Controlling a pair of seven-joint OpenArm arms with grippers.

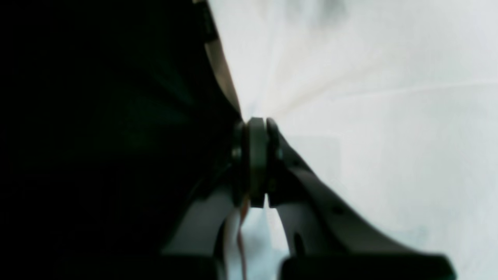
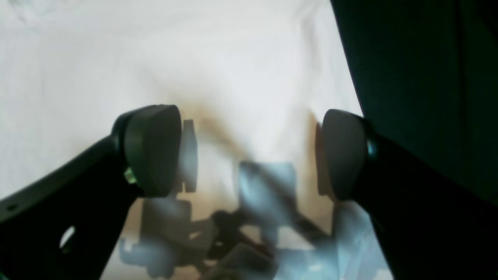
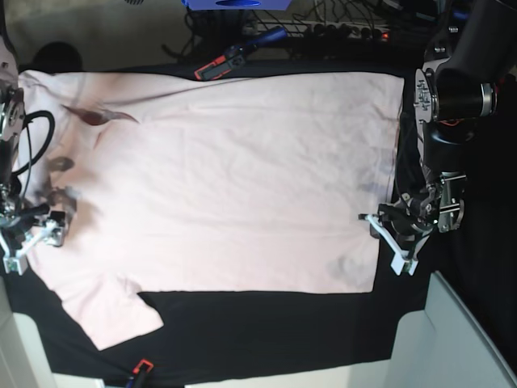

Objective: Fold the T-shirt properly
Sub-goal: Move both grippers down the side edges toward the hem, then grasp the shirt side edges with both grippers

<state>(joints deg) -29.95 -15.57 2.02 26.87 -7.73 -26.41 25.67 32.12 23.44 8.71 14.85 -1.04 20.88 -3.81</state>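
Near edge, sleeve: a short sleeve of the T-shirt (image 3: pixel 218 186) hung toward 7 o'clock over the black table cloth (image 3: pixel 266 323).
Left gripper (image 1: pixel 256 163): at 3 o'clock, clenched on the T-shirt's edge; cloth fanned in taut creases from the pinch.
Right gripper (image 2: pixel 249 151): at 9 o'clock, jaws wide apart over the fabric, holding nothing.
Handling: judged light, limp and non-slippery; best pinched at hems or corners.
Views: only the base view showed the whole spread garment; the wrist views showed the jaws.
Far edge: cables and tools (image 3: pixel 238 55) beyond the table.
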